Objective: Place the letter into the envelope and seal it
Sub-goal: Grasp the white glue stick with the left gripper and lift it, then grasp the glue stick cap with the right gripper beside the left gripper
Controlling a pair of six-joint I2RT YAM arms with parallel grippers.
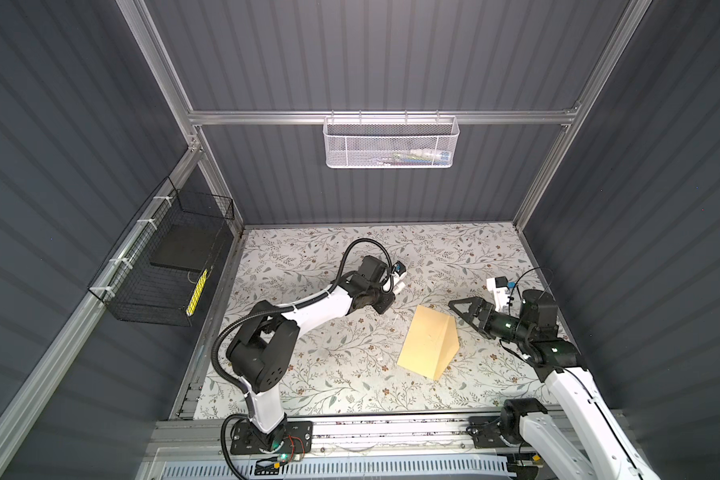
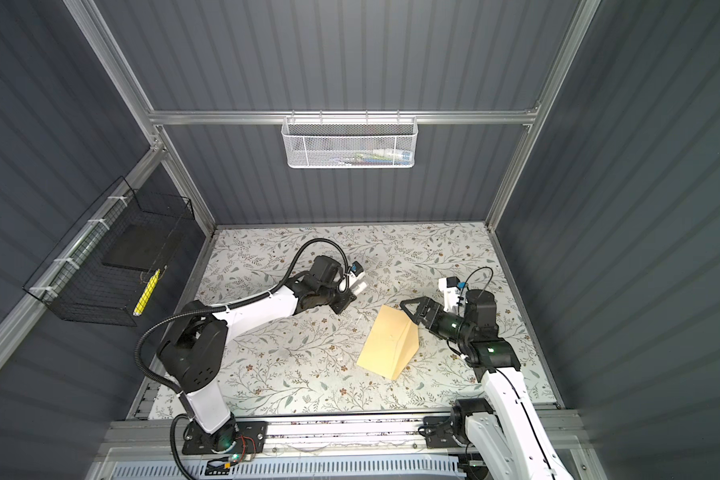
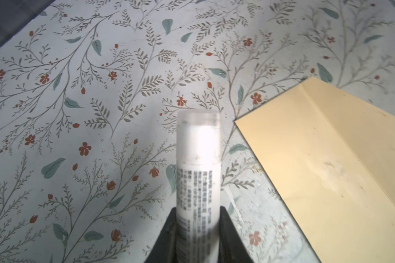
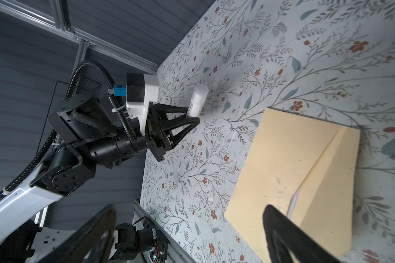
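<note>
The white-and-black left arm (image 1: 321, 305) reaches from the lower left of a top view toward the centre. Its black left gripper (image 1: 395, 287) is clamped on a small white cylindrical tube (image 4: 197, 100). The white-and-black right arm (image 1: 574, 386) bends in from the lower right, and its black right gripper (image 1: 458, 312) points left with jaws spread wide.

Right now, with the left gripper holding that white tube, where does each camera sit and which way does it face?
Both top views: high over the robot's side, looking down on the table, envelope, left arm and right arm.
Left wrist: behind the left gripper, facing along the white tube toward table and envelope; only its fingers show.
Right wrist: behind the open right gripper, facing across the envelope toward the left arm; its blurred fingers show.
Shared: both wrist views show envelope and tube.
</note>
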